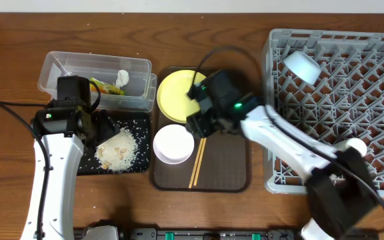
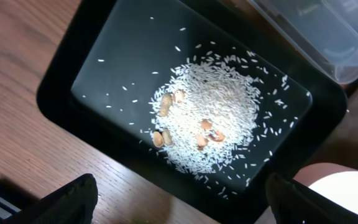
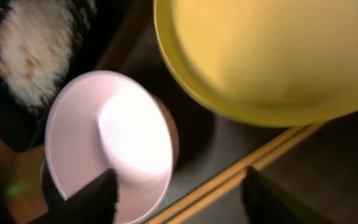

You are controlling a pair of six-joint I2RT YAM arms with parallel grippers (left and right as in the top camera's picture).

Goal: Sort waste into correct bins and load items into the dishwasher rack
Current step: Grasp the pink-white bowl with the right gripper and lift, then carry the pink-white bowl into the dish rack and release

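Note:
My left gripper (image 1: pixel 102 128) is open and empty above the black tray (image 1: pixel 139 123), which holds a pile of rice scraps (image 1: pixel 117 151). In the left wrist view the fingers (image 2: pixel 179 208) hang over the tray's near edge (image 2: pixel 61 93), with the rice (image 2: pixel 213 118) beyond. The clear tub (image 1: pixel 65 70) holds the snack wrapper (image 1: pixel 104 87) and tissue wad (image 1: pixel 123 78). My right gripper (image 1: pixel 202 123) is open over the white bowl (image 1: pixel 173 144), chopsticks (image 1: pixel 198 162) and yellow plate (image 1: pixel 175 93). Its fingers (image 3: pixel 179 199) straddle the bowl's rim (image 3: pixel 104 143) and the chopsticks (image 3: pixel 241 171).
The plate, bowl and chopsticks lie on a brown serving tray (image 1: pixel 229 167). The grey dishwasher rack (image 1: pixel 352 87) fills the right side, with the light-blue bowl (image 1: pixel 302 65) at its back left and a small pale cup (image 1: pixel 356 145) near the right arm.

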